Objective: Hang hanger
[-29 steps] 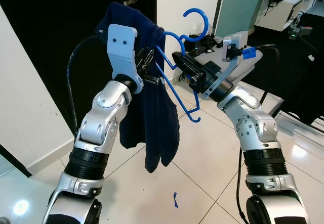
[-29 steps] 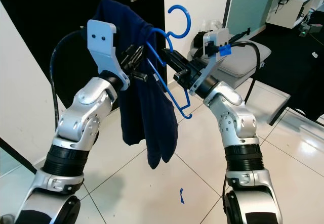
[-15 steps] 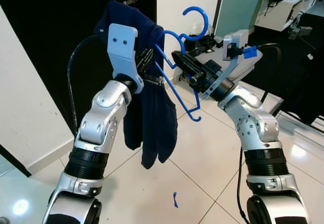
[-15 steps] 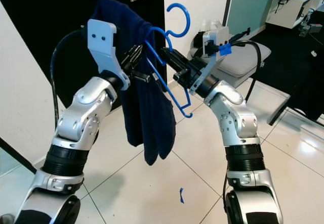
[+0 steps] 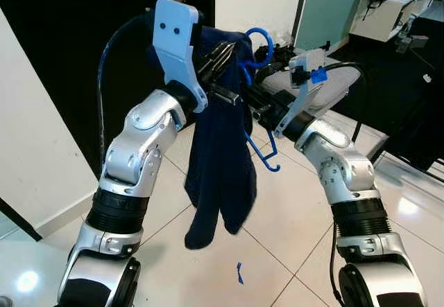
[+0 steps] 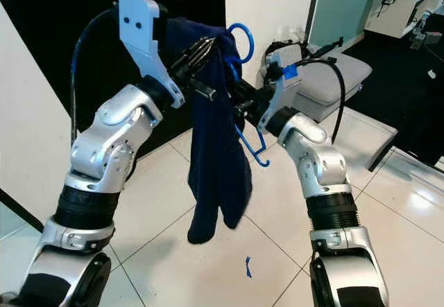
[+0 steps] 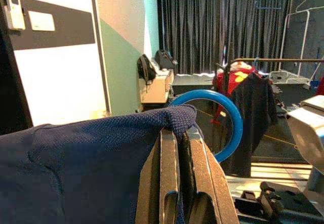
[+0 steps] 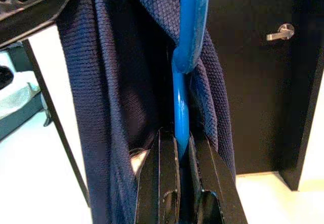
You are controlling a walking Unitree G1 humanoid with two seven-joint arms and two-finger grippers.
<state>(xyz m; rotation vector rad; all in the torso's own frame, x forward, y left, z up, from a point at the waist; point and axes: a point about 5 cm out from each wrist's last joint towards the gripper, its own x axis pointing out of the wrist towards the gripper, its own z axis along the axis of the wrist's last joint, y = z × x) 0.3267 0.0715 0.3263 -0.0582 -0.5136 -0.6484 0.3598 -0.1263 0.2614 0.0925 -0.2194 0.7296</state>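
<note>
The work in hand looks like settling the dark blue garment (image 5: 220, 161) onto the blue hanger (image 5: 258, 116) before the hanger can be hung anywhere, and it is best done slowly: the left pincer (image 5: 223, 52) should draw the cloth's top edge across the hanger's shoulder while the right pincer (image 8: 177, 176) holds the frame steady, so that the fabric neither bunches at the neck nor slides off the far arm. In the left wrist view, the left pincer (image 7: 178, 155) has its fingers pressed together on a fold of the cloth, with the hanger's round hook (image 7: 223, 120) just beyond the fingertips at about one o'clock. The right pincer is pinching the hanger's blue bar, which runs straight up from between its fingers toward twelve o'clock, with the cloth draped on both sides of it. From the head camera, the garment hangs down from the two pincers toward six o'clock, its lower end free above the tiled floor (image 5: 291, 238), and the hanger's lower tip pokes out at about four o'clock from the cloth. The hook sits at the very top, between the two arms, close to the left fingertips. A risk I would judge real is the cloth's weight tilting the hanger in the right grip, so the hold should stay firm.
</note>
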